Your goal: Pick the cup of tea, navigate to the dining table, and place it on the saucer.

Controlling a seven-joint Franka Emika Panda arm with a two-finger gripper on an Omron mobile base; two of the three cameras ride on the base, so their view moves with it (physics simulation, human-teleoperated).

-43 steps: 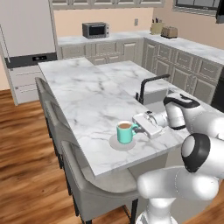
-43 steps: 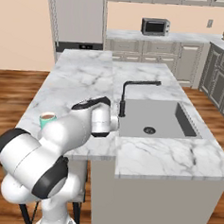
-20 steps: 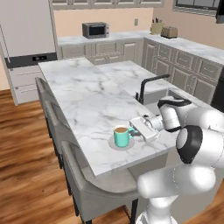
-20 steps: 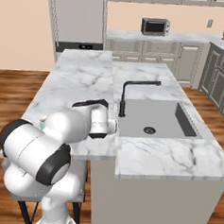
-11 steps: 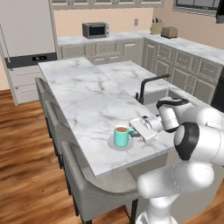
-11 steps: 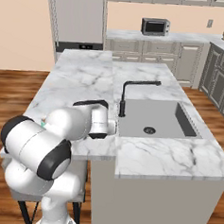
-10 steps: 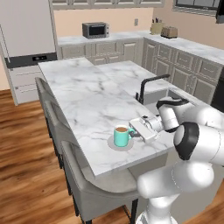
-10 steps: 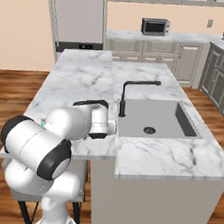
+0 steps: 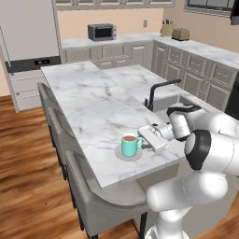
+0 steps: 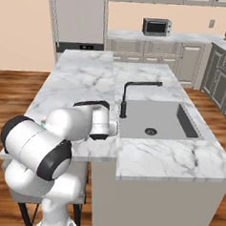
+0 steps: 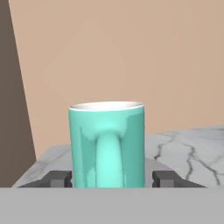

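Cup (image 9: 130, 145) is sitting upright on saucer (image 9: 119, 155) (table (image 9: 88, 102) edge); gripper (image 9: 145, 138) is standing released, fingers (image 11: 168, 179) flanking the handle.

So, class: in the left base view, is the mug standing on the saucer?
Yes, the mug stands upright on the saucer near the table's edge.

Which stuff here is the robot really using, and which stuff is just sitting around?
Using:
cup of tea, standing on the saucer
dining table
end effector, fingers either side of the cup

Just sitting around:
microwave
black faucet
sink
toaster
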